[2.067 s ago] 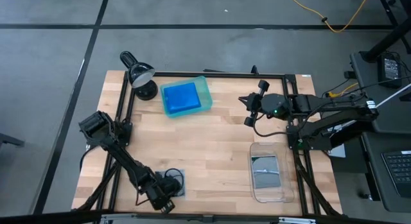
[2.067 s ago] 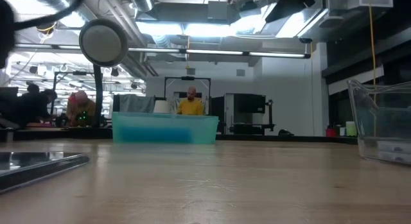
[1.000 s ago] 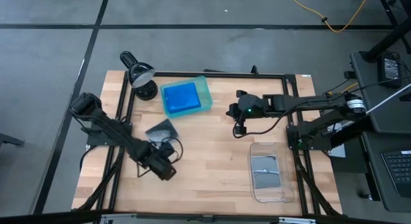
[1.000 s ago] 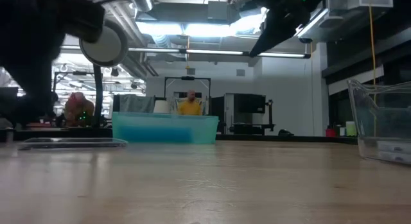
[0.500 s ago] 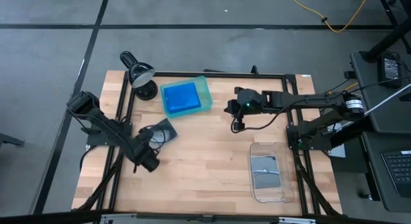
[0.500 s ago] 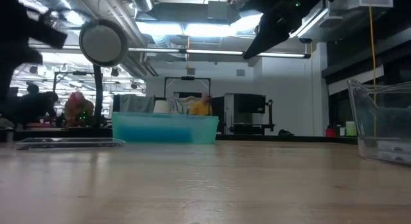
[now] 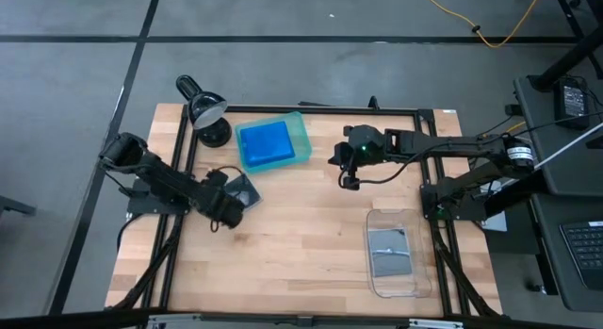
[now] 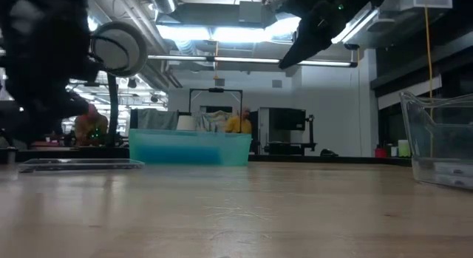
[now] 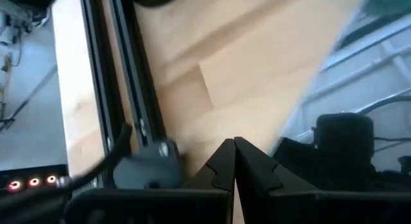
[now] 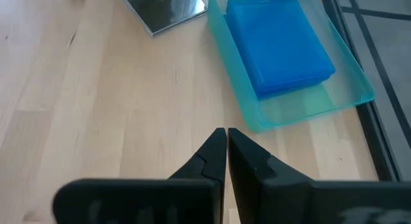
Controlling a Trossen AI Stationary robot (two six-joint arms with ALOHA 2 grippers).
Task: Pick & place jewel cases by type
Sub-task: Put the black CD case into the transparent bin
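Clear tray (image 7: 393, 256) near table (image 7: 311, 244) front-right corner, grey-clear cases (image 7: 390, 250) stacked inside. Left gripper (image 7: 229, 212) low over left side of table, fingers pinched together, empty. Grey-clear square case (image 7: 241, 189) flat on wood just beside it. Right gripper (image 7: 350, 178) hovering mid-table toward back edge, jaws closed, nothing held. Green tray (image 7: 275, 141) at back edge, blue cases (image 7: 265, 143) stacked inside.
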